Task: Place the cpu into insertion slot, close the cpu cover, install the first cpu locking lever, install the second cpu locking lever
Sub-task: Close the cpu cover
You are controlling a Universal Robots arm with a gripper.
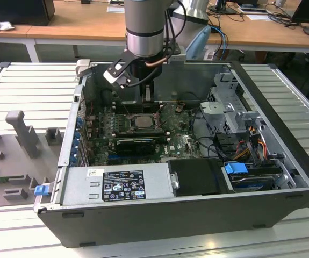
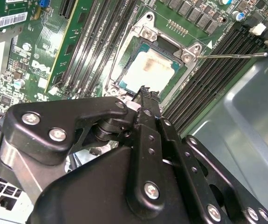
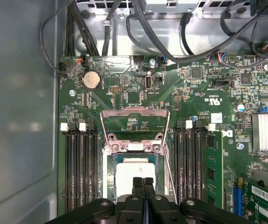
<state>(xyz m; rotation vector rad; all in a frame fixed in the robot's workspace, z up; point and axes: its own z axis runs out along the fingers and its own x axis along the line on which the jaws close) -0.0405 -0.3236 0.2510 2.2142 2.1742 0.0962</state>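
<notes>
In the exterior view the pincer hangs inside the open computer case, directly above the insertion slot, where the cpu lies flat. In the second wrist view the matte black, bolted fingers are pressed together and empty. Just past their tip sits the square chip, dull silver-grey with a smudged face. In the first wrist view the cpu cover, a thin bare-metal frame with a square window, stands raised beyond the chip from the pincer.
</notes>
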